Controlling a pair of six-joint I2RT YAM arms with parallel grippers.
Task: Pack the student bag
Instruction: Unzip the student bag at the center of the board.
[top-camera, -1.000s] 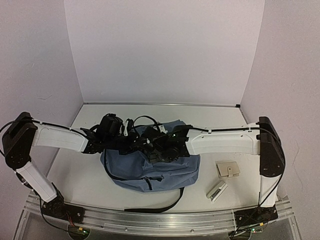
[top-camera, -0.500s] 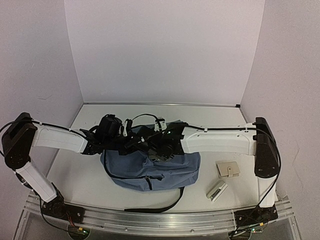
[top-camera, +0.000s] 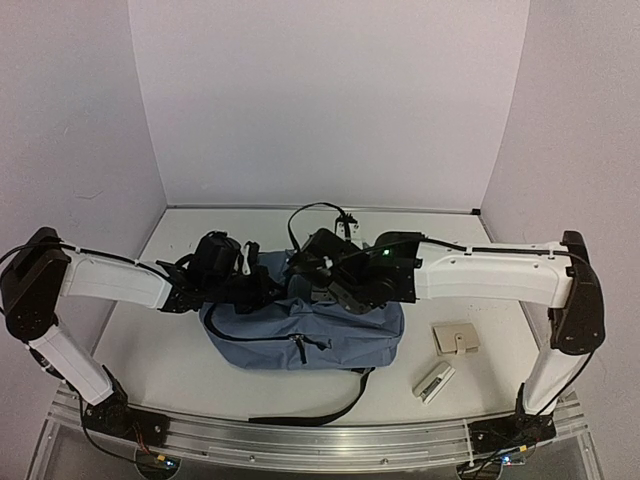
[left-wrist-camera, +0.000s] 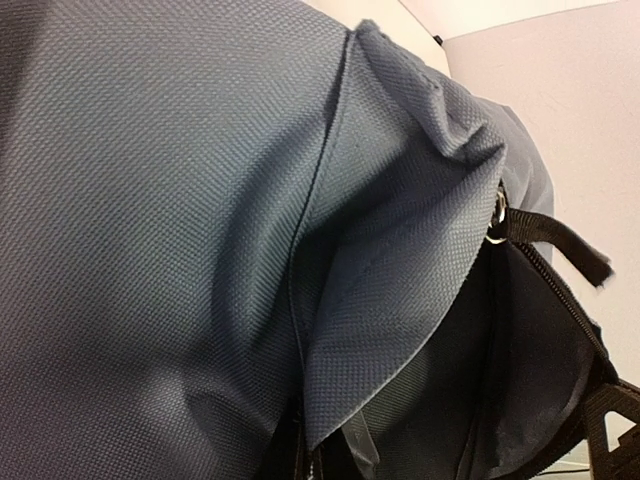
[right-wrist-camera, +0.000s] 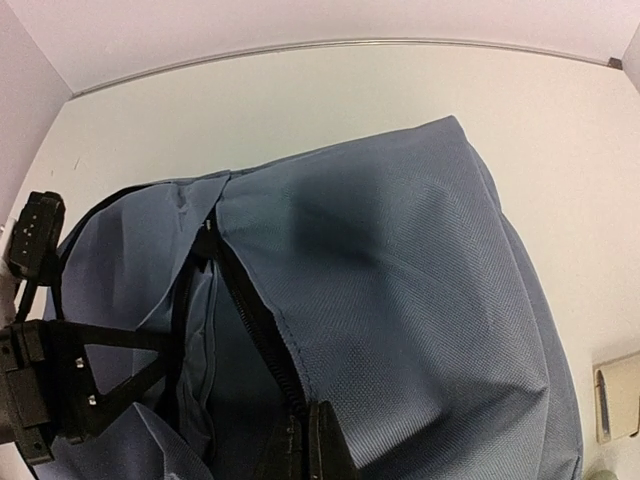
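The student bag (top-camera: 300, 335), dusty blue with black zippers, lies in the middle of the table with its top held up between both arms. My right gripper (top-camera: 318, 283) is shut on the bag's zipper edge; in the right wrist view its fingertips (right-wrist-camera: 312, 448) pinch the blue fabric beside the black zipper (right-wrist-camera: 245, 310), and the dark opening (right-wrist-camera: 190, 360) gapes to their left. My left gripper (top-camera: 262, 292) holds the other side of the opening. Blue fabric (left-wrist-camera: 200, 200) fills the left wrist view and those fingertips show at its bottom edge; a fold runs down to where they sit.
A beige wallet-like case (top-camera: 456, 339) and a small white and grey object (top-camera: 434, 382) lie on the table right of the bag. A black strap (top-camera: 320, 410) trails toward the near edge. White walls enclose the table on three sides.
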